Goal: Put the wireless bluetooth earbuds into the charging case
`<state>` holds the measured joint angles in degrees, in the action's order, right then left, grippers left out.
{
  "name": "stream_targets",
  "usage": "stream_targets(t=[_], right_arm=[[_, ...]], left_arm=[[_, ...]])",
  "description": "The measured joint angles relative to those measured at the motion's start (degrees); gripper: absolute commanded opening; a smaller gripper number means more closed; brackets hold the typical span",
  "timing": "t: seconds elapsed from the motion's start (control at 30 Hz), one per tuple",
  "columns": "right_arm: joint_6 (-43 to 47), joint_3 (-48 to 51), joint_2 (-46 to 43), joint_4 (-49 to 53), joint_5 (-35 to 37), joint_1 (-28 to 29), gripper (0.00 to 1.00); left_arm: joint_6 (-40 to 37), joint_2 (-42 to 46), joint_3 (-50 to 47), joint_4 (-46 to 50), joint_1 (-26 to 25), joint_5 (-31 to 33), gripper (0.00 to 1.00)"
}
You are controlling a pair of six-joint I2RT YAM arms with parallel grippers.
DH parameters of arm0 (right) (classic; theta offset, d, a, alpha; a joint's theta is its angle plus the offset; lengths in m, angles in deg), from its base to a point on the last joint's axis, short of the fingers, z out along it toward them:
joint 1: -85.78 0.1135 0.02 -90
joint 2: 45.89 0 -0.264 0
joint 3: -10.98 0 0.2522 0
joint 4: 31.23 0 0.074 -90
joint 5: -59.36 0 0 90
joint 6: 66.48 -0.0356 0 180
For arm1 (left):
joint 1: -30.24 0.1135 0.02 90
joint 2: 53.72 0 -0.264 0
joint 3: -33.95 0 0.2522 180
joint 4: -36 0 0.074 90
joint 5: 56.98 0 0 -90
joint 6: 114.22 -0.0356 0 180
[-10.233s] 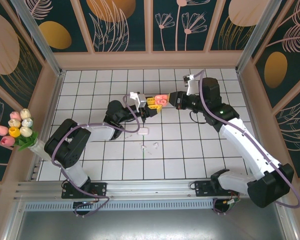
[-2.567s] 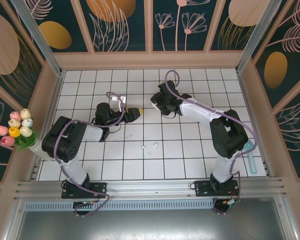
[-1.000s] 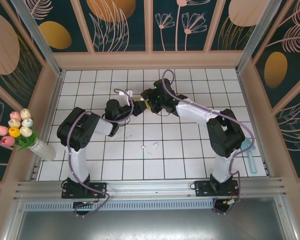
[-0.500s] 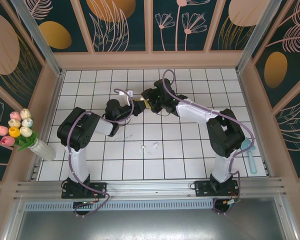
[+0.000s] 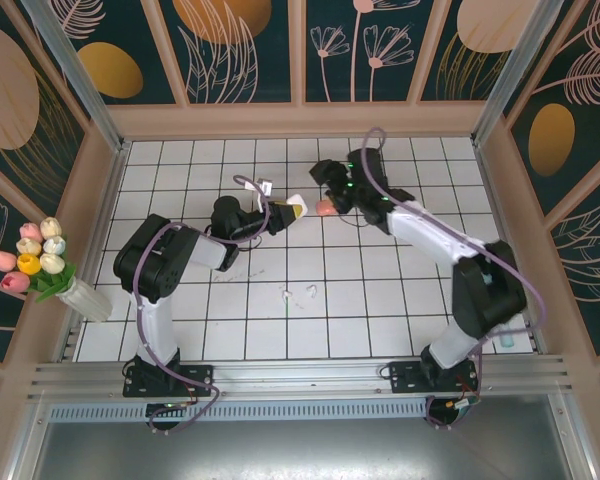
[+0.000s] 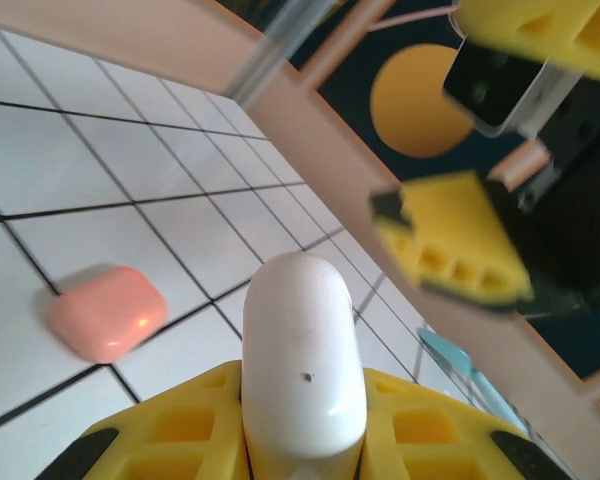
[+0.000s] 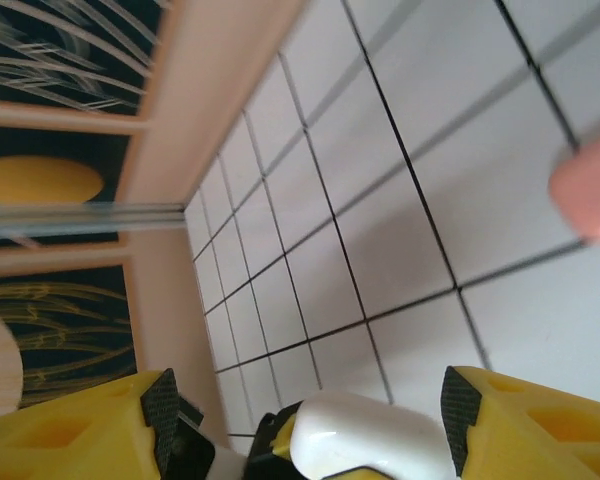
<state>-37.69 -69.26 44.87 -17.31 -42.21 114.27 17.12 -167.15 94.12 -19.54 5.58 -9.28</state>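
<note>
My left gripper [image 5: 283, 211] [image 6: 303, 395] is shut on a white charging case [image 5: 296, 208] [image 6: 303, 335], which sticks out lengthwise from between its yellow fingers. A closed salmon-pink case [image 5: 326, 208] [image 6: 108, 312] [image 7: 590, 185] lies on the tiles just right of it. My right gripper [image 5: 322, 185] [image 7: 310, 395] hovers above the pink case, open, its fingers well apart and touching nothing; the white case [image 7: 370, 440] shows beyond the gap. Two white earbuds [image 5: 298, 294] lie loose on the floor nearer the arm bases.
A vase of tulips [image 5: 40, 262] stands at the left wall. A teal object [image 5: 501, 338] [image 6: 450, 352] lies near the right wall behind the right arm. Wooden walls [image 5: 300, 120] close in the tiled floor.
My right gripper has pulled back to the right from the left gripper and opened wider. The pink case now lies on the floor. My left gripper stays shut on the white case.
</note>
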Motion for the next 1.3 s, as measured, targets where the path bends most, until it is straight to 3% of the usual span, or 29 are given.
stream_targets(t=[0.2,0.37,0.73,1.07,1.3], right_arm=[[19.26,14.95,-13.86,-5.73,-7.89,-4.39,0.72],[26.01,21.77,-16.09,-8.02,-14.69,-6.03,0.7],[29.44,21.84,-14.08,-13.99,-21.55,-4.31,0.68],[29.62,17.2,-6.84,-15.3,-21.86,-2.51,0.62],[28.2,17.42,-4.74,-17.49,-20.65,-5.42,0.56]], left_arm=[[0.98,2.45,2.8,2.03,0.0,-9.57,0.07],[2.08,3.65,5.09,2.93,0.0,-14.67,0.07],[2.4,4.44,7.06,7.13,0.0,-16.94,0.05],[1.81,4.52,7.41,9.9,0.0,-17.33,0.05],[1.31,5.84,7.37,12.55,0.35,-16.96,0.04]])
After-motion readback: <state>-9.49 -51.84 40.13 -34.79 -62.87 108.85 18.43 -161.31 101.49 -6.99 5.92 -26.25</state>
